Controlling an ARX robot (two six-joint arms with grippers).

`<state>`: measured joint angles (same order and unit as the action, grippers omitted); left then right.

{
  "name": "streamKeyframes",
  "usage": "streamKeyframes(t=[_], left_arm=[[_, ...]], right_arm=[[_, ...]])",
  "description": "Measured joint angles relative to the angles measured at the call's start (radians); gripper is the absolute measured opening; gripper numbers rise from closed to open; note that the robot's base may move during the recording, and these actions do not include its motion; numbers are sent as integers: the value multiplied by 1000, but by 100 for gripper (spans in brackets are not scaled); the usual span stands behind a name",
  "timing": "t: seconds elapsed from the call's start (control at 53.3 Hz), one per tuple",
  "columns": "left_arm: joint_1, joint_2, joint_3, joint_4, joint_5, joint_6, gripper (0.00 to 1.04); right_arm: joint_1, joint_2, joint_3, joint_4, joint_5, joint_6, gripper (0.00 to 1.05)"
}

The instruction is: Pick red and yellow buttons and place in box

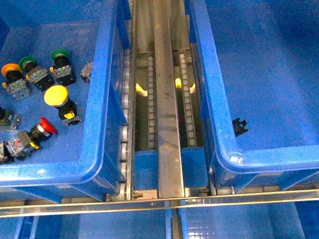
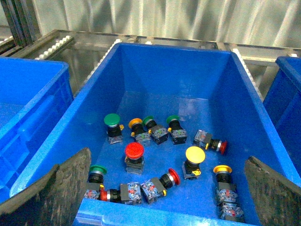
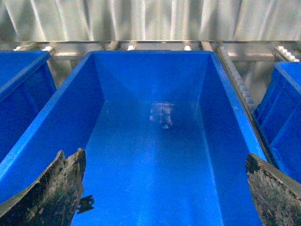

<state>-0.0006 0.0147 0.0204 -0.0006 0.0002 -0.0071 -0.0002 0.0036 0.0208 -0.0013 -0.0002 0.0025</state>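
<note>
- Evidently nothing has been shifted yet: the red and yellow buttons (image 2: 134,150) all lie on the floor of the left-hand bin (image 1: 101,97), mixed in with green-capped switches (image 2: 112,120). The job looks to be at its very start.
- Across the roller track (image 1: 165,95), the box (image 1: 220,141), taken to be their destination, holds no button. Only a small black scrap (image 1: 240,125) sits against its track-side wall, toward the near corner.
- Left gripper (image 2: 167,156) hangs over the button bin, fingers spread wide with nothing between them. Right gripper (image 3: 164,154) hangs over the box, also wide apart and holding nothing.
- Left to do, on this reading: every red and yellow cap must be lifted out and carried over, and the green ones left behind.
- Left wrist view takes in the whole scatter, including a yellow-capped straggler (image 2: 222,169) near the track-side wall, which the front view loses behind that bin's rim.
- Front view alone sets both bins side by side, with the track between them and the shallow trays (image 1: 98,238) below the near edge.
- Right wrist view alone shows the box's floor from end to end.
</note>
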Motion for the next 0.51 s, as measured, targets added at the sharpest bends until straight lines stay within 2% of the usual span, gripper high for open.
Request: streamKeyframes(t=[0.507], left_arm=[[0, 0, 0, 0, 0, 0, 97]], right_arm=[[0, 0, 0, 0, 0, 0, 98]])
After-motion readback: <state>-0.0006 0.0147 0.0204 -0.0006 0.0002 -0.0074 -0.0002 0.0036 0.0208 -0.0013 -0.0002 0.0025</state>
